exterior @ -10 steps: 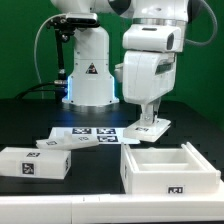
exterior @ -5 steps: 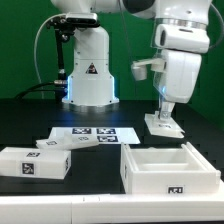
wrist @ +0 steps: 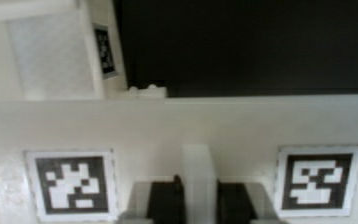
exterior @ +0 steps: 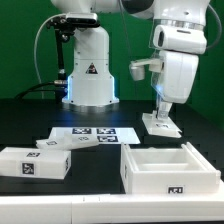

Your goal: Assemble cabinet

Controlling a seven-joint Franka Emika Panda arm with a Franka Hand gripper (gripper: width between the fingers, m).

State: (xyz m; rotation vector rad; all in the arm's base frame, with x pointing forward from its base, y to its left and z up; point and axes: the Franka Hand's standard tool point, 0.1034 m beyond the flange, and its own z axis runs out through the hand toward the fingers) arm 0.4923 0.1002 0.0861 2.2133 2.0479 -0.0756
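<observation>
My gripper is at the exterior view's right, shut on a small white slab with marker tags, held low at the black table; I cannot tell whether it touches. In the wrist view the slab fills the lower half of the frame with a tag on either side, and my gripper has its dark fingers clamped on the slab's middle rib. The open white cabinet box stands in front of the gripper. A white block and a flat slab lie at the left.
The marker board lies in the middle of the table. The robot base stands behind it. Another white part with a tag shows beyond the held slab in the wrist view.
My gripper has carried the small slab to the exterior view's right, away from the marker board, then eased slightly back left. The other parts have not moved.
</observation>
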